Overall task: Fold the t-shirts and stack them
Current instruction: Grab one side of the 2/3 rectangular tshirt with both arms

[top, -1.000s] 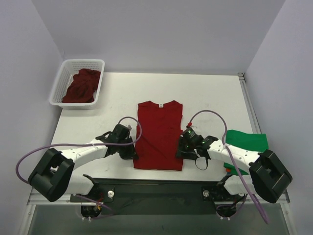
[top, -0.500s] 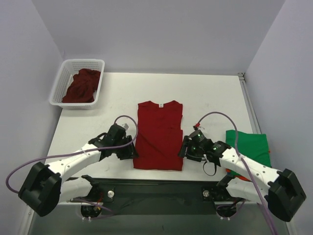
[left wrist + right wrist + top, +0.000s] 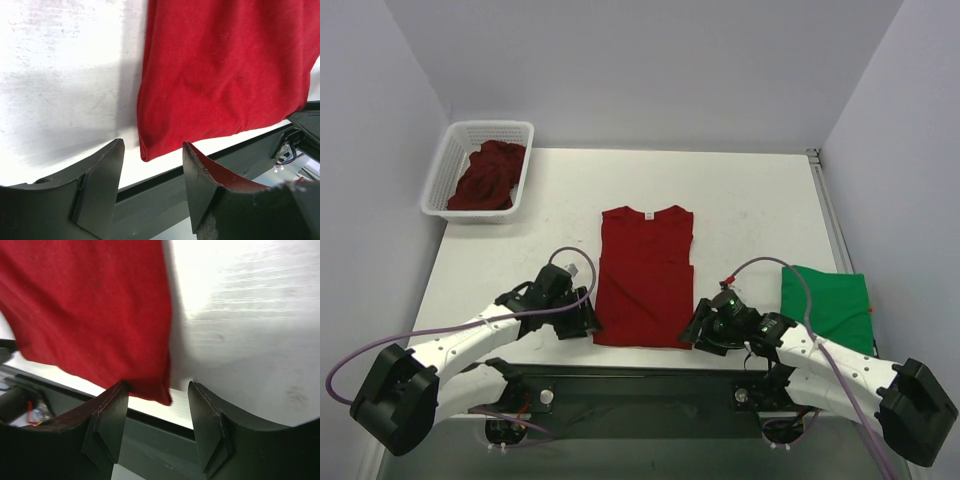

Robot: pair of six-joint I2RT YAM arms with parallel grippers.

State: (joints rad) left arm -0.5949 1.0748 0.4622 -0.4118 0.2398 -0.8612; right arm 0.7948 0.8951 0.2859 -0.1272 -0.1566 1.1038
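A deep red t-shirt (image 3: 645,275) lies flat mid-table, sleeves folded in, collar at the far end. My left gripper (image 3: 585,322) stands open at its near-left corner. In the left wrist view that corner of the shirt (image 3: 220,70) reaches down between the spread fingers of the gripper (image 3: 152,175), and nothing is gripped. My right gripper (image 3: 698,332) is open at the near-right corner. In the right wrist view the shirt (image 3: 90,305) ends in a corner between the fingers of that gripper (image 3: 157,415), brushing the left one. A folded green t-shirt (image 3: 827,305) lies at the right.
A white lattice basket (image 3: 490,125) at the far left corner holds crumpled dark red t-shirts (image 3: 485,178). The table's dark front rail (image 3: 165,195) runs just below both grippers. Walls close in the table on three sides.
Both arms have drawn back along the shirt's sides to its near corners. The left gripper's jaws have spread wide. The green shirt shows more as the right arm drew back.
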